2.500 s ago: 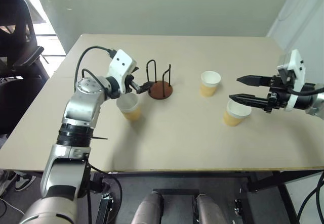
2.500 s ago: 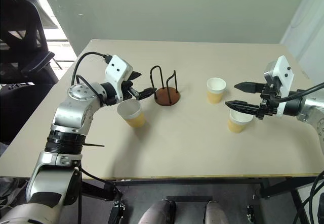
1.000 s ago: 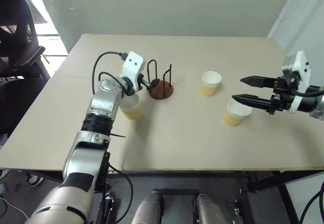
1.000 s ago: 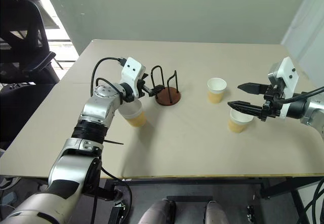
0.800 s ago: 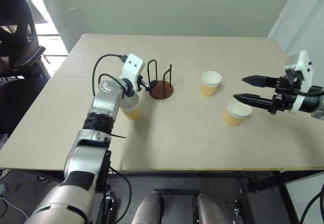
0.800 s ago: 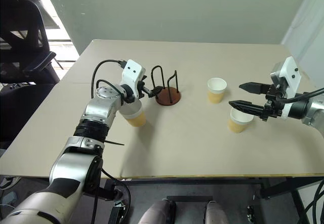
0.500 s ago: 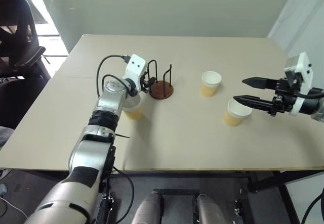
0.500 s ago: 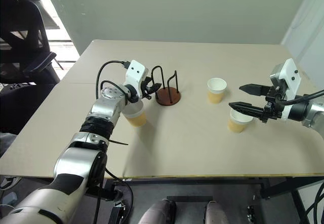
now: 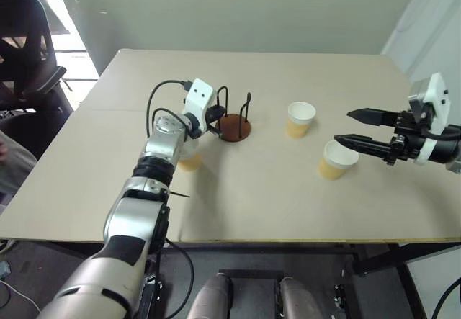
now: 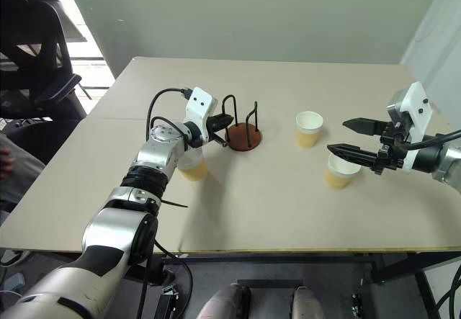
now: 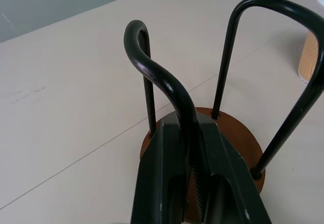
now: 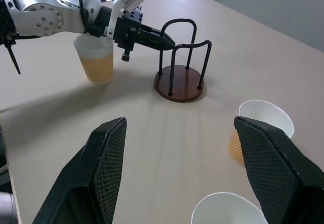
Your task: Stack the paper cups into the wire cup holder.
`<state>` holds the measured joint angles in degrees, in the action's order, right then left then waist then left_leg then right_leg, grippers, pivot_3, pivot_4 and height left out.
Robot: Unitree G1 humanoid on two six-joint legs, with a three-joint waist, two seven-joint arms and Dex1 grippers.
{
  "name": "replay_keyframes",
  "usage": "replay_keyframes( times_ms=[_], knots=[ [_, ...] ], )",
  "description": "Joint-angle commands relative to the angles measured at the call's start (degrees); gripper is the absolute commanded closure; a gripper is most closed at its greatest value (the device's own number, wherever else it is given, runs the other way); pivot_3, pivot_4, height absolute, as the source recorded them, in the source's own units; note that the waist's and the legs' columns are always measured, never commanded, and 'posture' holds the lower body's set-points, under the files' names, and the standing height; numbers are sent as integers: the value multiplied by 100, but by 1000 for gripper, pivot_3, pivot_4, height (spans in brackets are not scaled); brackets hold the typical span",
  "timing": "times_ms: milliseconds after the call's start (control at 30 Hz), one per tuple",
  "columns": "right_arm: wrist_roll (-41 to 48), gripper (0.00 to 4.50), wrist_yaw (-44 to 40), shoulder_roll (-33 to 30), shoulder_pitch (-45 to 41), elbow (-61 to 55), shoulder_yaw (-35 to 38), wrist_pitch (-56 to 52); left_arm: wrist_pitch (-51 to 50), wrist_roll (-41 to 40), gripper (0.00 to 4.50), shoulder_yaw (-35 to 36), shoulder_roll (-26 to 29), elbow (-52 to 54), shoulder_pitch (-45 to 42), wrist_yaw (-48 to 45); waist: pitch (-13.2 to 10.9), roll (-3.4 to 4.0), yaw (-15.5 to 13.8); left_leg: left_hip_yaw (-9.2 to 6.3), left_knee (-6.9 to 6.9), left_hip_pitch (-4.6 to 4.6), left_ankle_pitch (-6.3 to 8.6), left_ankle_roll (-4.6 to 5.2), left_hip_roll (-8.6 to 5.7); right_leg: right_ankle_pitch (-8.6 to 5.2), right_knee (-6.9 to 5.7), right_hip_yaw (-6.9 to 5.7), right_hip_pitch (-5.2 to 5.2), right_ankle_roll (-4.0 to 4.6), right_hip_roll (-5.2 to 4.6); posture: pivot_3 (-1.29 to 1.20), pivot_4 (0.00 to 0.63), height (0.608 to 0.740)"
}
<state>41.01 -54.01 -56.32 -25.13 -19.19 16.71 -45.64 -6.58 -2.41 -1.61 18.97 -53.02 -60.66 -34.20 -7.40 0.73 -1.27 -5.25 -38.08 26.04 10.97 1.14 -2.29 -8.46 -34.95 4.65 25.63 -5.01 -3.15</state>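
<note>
The wire cup holder stands left of the table's centre, its reddish-brown base flat on the top. My left gripper is shut on the holder's nearer black wire loop. One paper cup stands upright beside that arm, partly hidden by it. A second paper cup stands right of the holder. A third is nearer the front right. My right gripper hovers open beside that third cup, its fingers spread and holding nothing.
A black office chair stands off the table's left side. A person's hand shows at the left edge. The tan table has bare room along its front and far side.
My left gripper went from open to shut on the holder's wire loop and edged right. The holder shifted slightly right with it. The right arm stayed put.
</note>
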Motion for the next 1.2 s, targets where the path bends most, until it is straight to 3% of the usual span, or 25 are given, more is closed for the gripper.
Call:
replay_keyframes(
  times_ms=[33, 233, 433, 600, 800, 967, 1200],
  knots=[
    [113, 1070, 33, -109, -43, -143, 262, 17, -26, -32, 4481, 74, 28, 53, -94, -119, 0, 0, 0, 0, 0, 0, 0, 0, 0, 0, 0, 0, 0, 0, 0, 0, 150, 740],
    [156, 1070, 35, -131, -40, -128, 273, 5, -266, -153, 4481, 18, 178, 703, -92, -824, 0, 0, -4, 0, 1, 6, 2, 3, -1, -6, 2, -1, 2, -8, 2, 0, 150, 740],
    [185, 1070, -2, -203, -11, -95, 322, -3, -673, -300, 4481, -204, 685, 1810, -74, -2117, -1, -2, -4, 0, 0, 31, 7, 4, 0, -8, 4, 0, 25, -10, 1, 0, 150, 740],
    [253, 1070, -78, -252, 24, -104, 283, -21, -1117, -821, 4481, -459, 1195, 2784, -8, -3864, -1, -2, -8, -2, 0, 36, 12, 8, 1, -13, 5, 2, 28, -10, -2, 0, 150, 740],
    [273, 1070, -190, -325, 34, -71, 272, 0, -1919, -1555, 4481, -500, 1378, 3435, 12, -4936, -1, -2, -25, -6, -5, 39, 14, 11, 2, -12, 3, 2, 27, -7, -7, 0, 150, 740],
    [294, 1070, -260, -395, 76, -64, 266, 10, -2043, -1690, 4481, -669, 1458, 3753, 212, -5332, -1, -1, -12, -6, -5, 36, 15, 10, 5, -11, 2, 2, 27, -6, -8, 0, 150, 740],
    [283, 1070, -317, -466, 44, -22, 255, 7, -1255, -1427, 4481, -869, 1531, 3537, 605, -5444, -1, -1, -18, -7, -6, 39, 14, 11, 6, -11, 2, 1, 29, -8, -8, 0, 150, 740]
  ],
)
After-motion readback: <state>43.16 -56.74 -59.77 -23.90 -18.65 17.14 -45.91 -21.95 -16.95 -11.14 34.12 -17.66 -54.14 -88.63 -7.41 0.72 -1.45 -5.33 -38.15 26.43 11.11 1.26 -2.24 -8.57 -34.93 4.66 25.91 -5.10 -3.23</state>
